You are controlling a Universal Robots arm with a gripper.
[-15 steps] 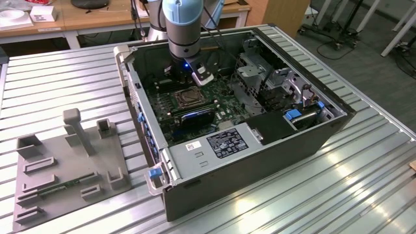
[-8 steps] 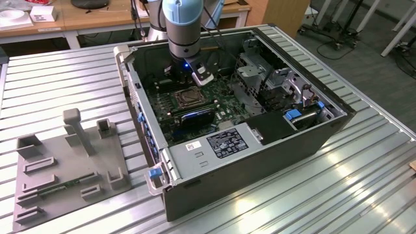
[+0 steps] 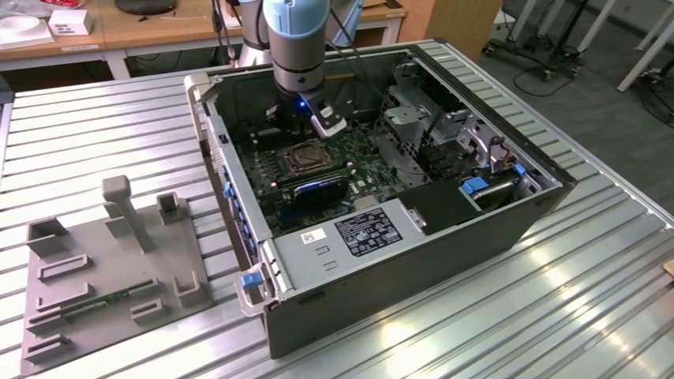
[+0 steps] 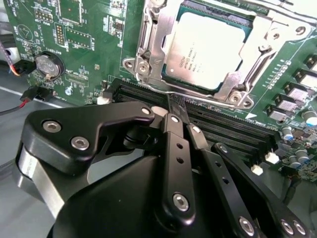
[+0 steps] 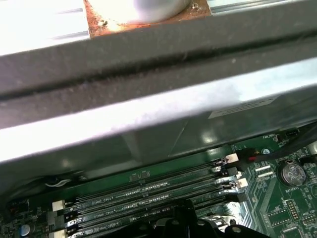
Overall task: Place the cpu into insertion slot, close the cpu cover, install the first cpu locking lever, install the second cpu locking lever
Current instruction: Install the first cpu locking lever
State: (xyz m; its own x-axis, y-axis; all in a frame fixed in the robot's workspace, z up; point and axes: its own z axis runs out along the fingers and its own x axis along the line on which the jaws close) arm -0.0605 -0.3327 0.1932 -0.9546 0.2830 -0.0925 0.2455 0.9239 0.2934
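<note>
Nearest the lens in the second wrist view is the gripper's (image 4: pixel 171 108) black linkage. Its fingers are pinched together with nothing seen between them. The tips are poised over the long black memory slots (image 4: pixel 228 131), just beside the socket. The cpu (image 4: pixel 205 49) lies seated in the insertion slot (image 3: pixel 305 158), framed by the silver cpu cover (image 4: pixel 152 42), which looks lowered over it. By that, you appear to be on the locking-lever work. Press with the closed tips on the lever alone, move slowly, and keep clear of the memory slots and the green motherboard (image 4: pixel 89 29).
</note>
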